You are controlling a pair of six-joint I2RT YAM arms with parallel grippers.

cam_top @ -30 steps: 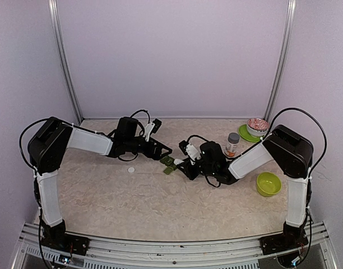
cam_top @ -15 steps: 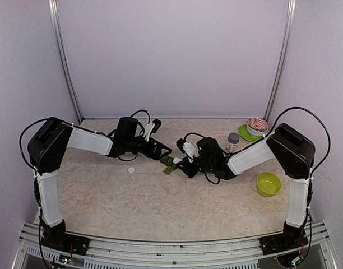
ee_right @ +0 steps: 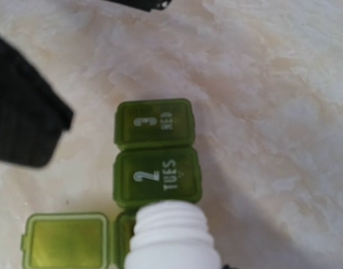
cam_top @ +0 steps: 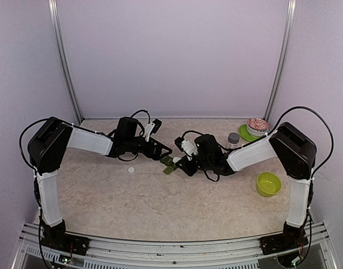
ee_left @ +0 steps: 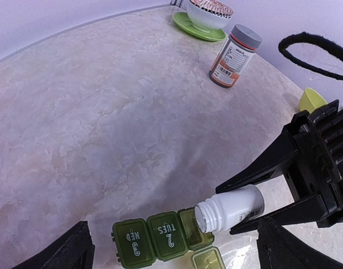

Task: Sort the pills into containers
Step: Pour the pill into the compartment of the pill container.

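Note:
A green weekly pill organizer lies on the table, its WED and TUES lids shut and the compartment beside them open with its lid flipped out. My right gripper is shut on an uncapped white pill bottle, tilted with its mouth over the open compartment; the bottle also shows in the right wrist view. No pills are visible. My left gripper is open just beyond the organizer, its fingertips wide on either side and apart from it.
A white cap lies left of the organizer. A brown bottle with a grey cap stands right of the right gripper. A patterned bowl on a green saucer is at the back right. A lime bowl sits near the right arm.
My right gripper has barely moved with the white bottle, keeping its mouth over the organizer. The left arm has not moved.

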